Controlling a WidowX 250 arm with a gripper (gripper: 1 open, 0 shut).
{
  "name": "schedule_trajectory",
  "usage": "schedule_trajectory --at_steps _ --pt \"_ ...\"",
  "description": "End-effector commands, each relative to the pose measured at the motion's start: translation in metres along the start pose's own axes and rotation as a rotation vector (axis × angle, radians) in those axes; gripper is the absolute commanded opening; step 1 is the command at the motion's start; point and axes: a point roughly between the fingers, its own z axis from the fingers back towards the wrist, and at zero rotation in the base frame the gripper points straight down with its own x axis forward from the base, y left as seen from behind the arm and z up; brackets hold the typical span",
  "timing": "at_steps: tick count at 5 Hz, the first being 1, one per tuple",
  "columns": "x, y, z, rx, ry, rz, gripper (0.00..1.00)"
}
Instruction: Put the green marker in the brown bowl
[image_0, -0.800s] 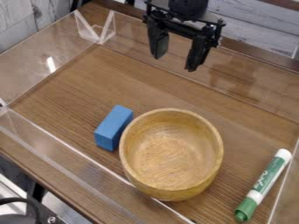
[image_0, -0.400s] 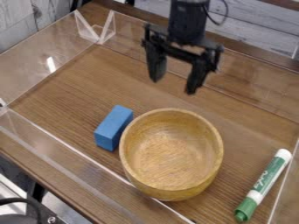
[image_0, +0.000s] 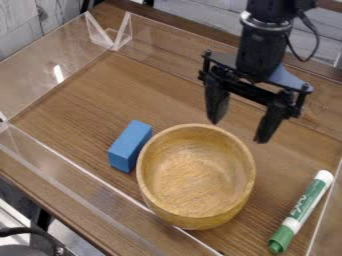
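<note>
pincer (image_0: 245, 113) wide open, empty

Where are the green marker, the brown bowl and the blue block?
green marker (image_0: 302, 213): camera view, middle of its white barrel.
brown bowl (image_0: 150, 152): camera view, left rim.
blue block (image_0: 130, 145): camera view, top face.

The large round light-brown wooden bowl (image_0: 197, 175) is sitting near the front middle of the wood-grain surface (image_0: 120, 85). The blue rectangular block (image_0: 130, 145) is lying just beside its left rim, possibly touching it; the view does not settle that. The slim white-barrelled green marker (image_0: 301, 211) is lying to the bowl's right, apart from it, near the front right corner. The black two-fingered tool (image_0: 245, 116) is hanging above the surface behind the bowl's right part, fingers spread, pointing down.
</note>
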Motion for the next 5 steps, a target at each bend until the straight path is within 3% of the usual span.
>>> schedule_trajectory --at_steps 1,3,5 --pt "-0.003 -0.012 0.011 -0.021 -0.07 -0.011 1.0" --pt "-0.008 -0.042 -0.003 -0.037 -0.116 -0.051 1.0" --pt "-0.005 -0.063 -0.019 -0.049 -0.148 -0.065 1.0"
